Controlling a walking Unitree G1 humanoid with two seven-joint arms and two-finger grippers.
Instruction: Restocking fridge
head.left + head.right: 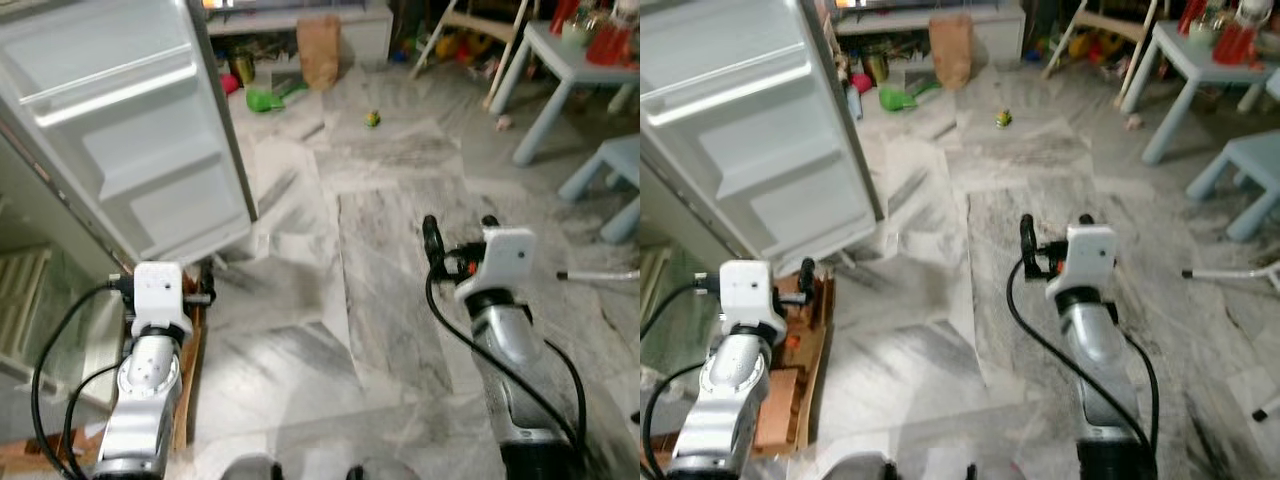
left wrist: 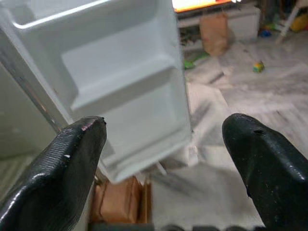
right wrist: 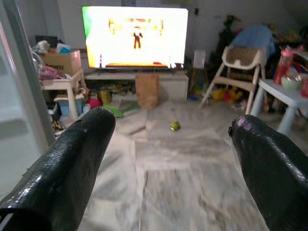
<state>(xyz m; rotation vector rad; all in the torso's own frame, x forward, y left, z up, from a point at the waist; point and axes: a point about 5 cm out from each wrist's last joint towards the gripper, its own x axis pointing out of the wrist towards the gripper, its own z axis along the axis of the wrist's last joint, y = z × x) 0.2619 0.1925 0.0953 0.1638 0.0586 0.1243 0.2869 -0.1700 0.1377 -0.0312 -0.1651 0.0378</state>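
Two pincers, left pincer (image 2: 163, 159) and right pincer (image 3: 168, 163), wide open, empty, beside fridge door (image 1: 130, 130) edge, marble floor (image 1: 380, 250) ahead.

Open fridge door (image 1: 130, 120) blocks left; marble floor (image 1: 390, 250) ahead bare.

Grey marble floor (image 1: 390, 250), lit television (image 3: 134, 36), pale-blue table (image 1: 560, 55)
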